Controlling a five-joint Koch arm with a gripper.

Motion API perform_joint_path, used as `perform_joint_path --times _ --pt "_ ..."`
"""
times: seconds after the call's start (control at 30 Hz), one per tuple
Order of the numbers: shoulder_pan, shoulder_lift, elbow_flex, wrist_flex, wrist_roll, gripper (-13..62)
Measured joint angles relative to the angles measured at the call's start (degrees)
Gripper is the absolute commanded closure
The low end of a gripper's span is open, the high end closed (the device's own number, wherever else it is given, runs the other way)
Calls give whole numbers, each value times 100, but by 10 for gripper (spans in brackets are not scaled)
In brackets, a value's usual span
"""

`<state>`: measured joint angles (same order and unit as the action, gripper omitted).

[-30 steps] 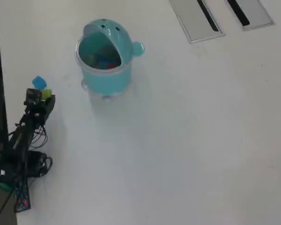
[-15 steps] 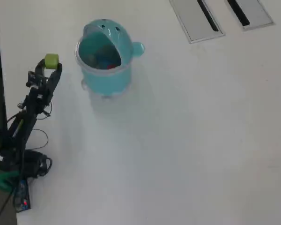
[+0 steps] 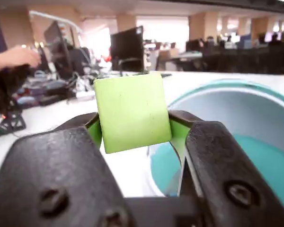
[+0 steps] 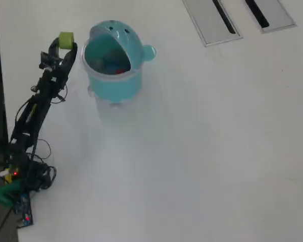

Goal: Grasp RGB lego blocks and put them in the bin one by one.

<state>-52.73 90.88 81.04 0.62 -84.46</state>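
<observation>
Our white table [image 4: 202,151] in an open office, gripper [image 3: 132,127] clenched on the yellow-green lego block [image 3: 131,111] beside the teal bin [image 4: 113,63], no legible writing.

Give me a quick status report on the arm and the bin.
Gripper shut on yellow-green block. Block beside teal bin, left of rim in overhead view, not yet over opening. Nothing in between.

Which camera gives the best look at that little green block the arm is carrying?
The wrist view: the green block fills the middle of the picture, pinched in the gripper, one flat face plain. The overhead view shows it only as a small green spot left of the teal bin.
</observation>
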Motion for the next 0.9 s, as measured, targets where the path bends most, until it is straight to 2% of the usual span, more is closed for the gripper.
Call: perform_joint_path --times 0.2,0.63,0.67,0.9 --pt "185 -949 -1037 0 -62 377" --pt "264 -1819 -1274 -9 -220 369" --pt "255 -1837 -1248 -35 -290 294" --pt "360 -1890 -1090 -237 -932 254"
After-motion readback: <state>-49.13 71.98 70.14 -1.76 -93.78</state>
